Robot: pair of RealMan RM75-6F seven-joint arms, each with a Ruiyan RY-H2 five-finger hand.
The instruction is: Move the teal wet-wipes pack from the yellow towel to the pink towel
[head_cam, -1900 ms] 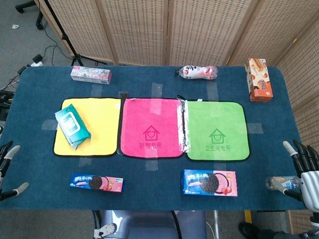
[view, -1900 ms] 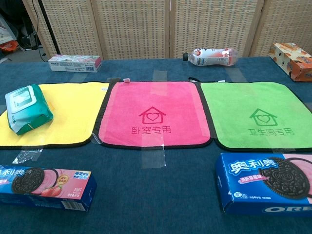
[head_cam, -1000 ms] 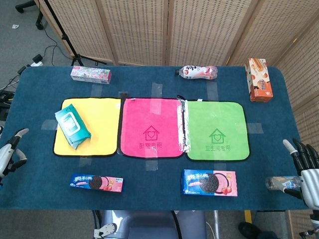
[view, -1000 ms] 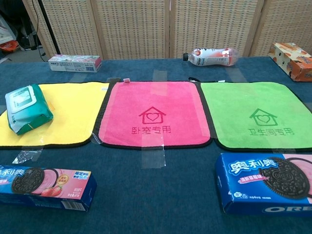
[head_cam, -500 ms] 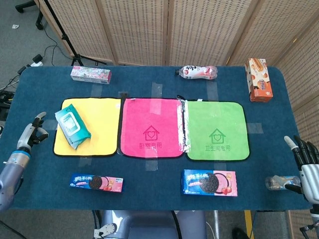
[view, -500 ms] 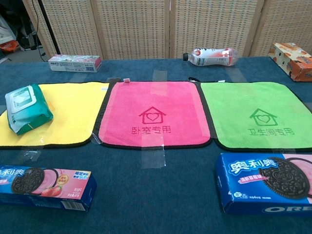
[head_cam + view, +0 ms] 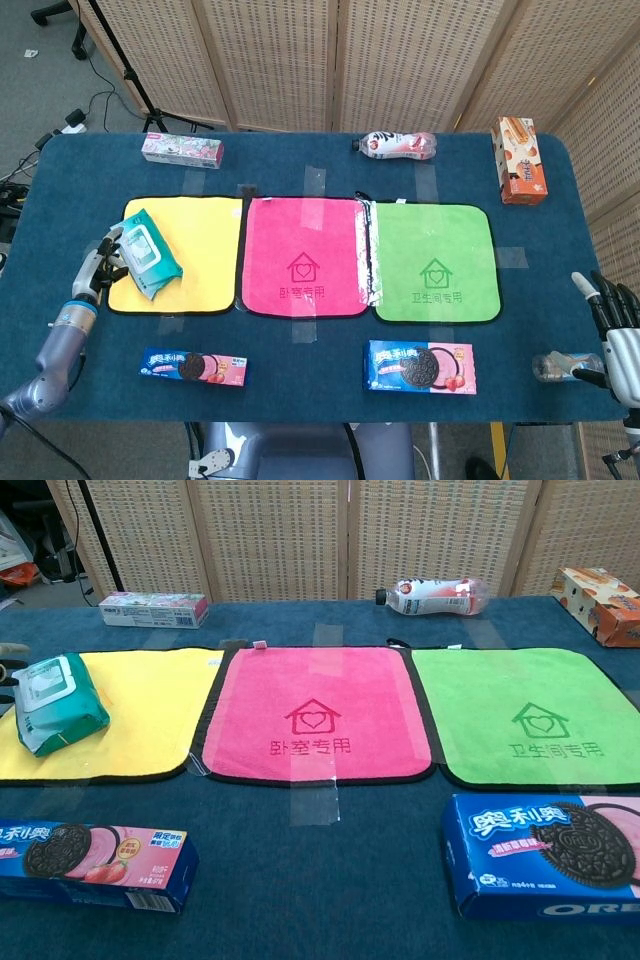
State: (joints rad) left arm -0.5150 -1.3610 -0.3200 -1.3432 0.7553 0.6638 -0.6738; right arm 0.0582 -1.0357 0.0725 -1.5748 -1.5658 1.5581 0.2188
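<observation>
Left hand [image 7: 100, 262]: fingers [image 7: 108, 243] half closed and curling in; set just beside the left edge of the teal wet-wipes pack [image 7: 145, 254], whether touching cannot be told. In the chest view only a fingertip is seen at the left border.

Right hand [image 7: 615, 335]: seen at the right table edge, fingers apart, nothing grasped; a clear bottle [image 7: 566, 367] is lying just beside it.

Teal wet-wipes pack: laid on the left part of the yellow towel [image 7: 200, 250], flap side up, slightly skewed.

Pink towel [image 7: 302, 255]: laid flat immediately right of the yellow towel, edges meeting; its surface bears only a printed house mark with characters beneath it. Nothing is placed between pack and pink towel.

Green towel [image 7: 434, 260]: laid right of the pink towel.

Table [image 7: 300, 400]: covered in blue cloth.

Far edge: a toothpaste box [image 7: 182, 150] at the left, a drink bottle [image 7: 398, 145] lying on its side at centre, an orange snack box [image 7: 519, 160] at the right.

Near edge: a slim Oreo box [image 7: 193, 367] before the yellow towel, a larger Oreo box [image 7: 420, 366] before the green towel.
</observation>
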